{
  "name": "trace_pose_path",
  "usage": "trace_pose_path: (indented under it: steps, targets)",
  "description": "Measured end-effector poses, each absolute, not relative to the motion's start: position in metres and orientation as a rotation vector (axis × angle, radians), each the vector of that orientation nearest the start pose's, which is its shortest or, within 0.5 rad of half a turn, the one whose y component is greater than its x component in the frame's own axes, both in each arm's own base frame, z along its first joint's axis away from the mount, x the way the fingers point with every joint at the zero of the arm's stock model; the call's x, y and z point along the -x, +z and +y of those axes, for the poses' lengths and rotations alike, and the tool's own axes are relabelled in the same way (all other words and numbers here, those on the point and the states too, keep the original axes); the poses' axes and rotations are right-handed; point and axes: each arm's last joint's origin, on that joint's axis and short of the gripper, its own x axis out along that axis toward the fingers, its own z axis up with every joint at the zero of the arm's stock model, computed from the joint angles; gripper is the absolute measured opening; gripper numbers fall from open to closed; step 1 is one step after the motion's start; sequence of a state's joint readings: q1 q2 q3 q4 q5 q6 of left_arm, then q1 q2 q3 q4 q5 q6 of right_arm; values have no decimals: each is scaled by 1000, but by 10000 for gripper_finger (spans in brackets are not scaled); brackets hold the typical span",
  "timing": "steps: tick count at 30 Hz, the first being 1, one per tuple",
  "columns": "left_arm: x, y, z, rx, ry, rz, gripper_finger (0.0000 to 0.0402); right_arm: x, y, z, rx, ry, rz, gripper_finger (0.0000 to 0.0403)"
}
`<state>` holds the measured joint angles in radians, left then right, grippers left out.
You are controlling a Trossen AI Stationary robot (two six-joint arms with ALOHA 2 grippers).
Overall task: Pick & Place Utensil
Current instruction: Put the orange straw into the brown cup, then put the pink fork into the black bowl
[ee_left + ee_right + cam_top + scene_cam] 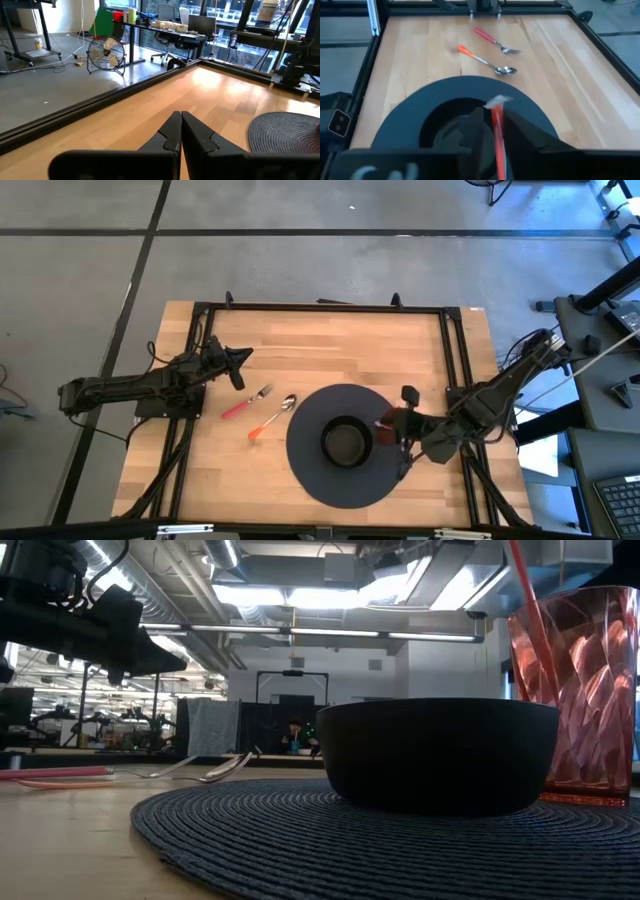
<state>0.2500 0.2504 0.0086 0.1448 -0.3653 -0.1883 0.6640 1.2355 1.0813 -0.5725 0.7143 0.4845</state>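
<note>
A red-handled fork (248, 402) and an orange-handled spoon (270, 420) lie flat on the wooden table left of the round dark placemat (310, 465); both also show in the right wrist view, fork (496, 42) and spoon (485, 61). A black bowl (347, 440) sits on the mat. A red translucent cup (580, 690) stands at the mat's right side. My right gripper (398, 432) is over the cup, opening around a third, red-handled utensil (498, 135). My left gripper (181, 131) hovers shut near the table's left edge (235, 360), touching nothing. My right gripper has the utensil's red handle (498, 145) between its two parting fingers, coming from the table's right side. The silvery end (497, 101) sticks out past the fingertips. In the low view the red handle (530, 615) slants down into the cup; what its lower end rests on is hidden.
A black metal frame (320, 307) runs around the tabletop. Bare wood (330, 350) lies between the mat and the table's far edge. The bowl (435, 755) stands close beside the cup. Cables and a base plate lie under the left arm (165, 395).
</note>
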Motion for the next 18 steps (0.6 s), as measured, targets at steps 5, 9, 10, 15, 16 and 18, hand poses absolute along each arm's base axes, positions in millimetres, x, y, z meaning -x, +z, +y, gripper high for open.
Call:
trace_pose_path:
  steps: [5,9,10,15,16,18]
  targets:
    - [-105,159,37,170,622,42,2,-206,324,135,-17,-172,491,122]
    - [-105,159,37,170,622,42,7,-199,336,128,-9,-160,438,149]
    - [-105,159,37,170,622,42,7,-195,341,126,-1,-155,416,153]
    - [-105,159,37,170,622,43,6,-154,385,99,13,-102,214,160]
    - [-105,159,37,170,622,44,5,-142,392,91,8,-106,170,160]
    - [-105,158,37,169,623,55,4,-123,394,76,2,-114,127,158]
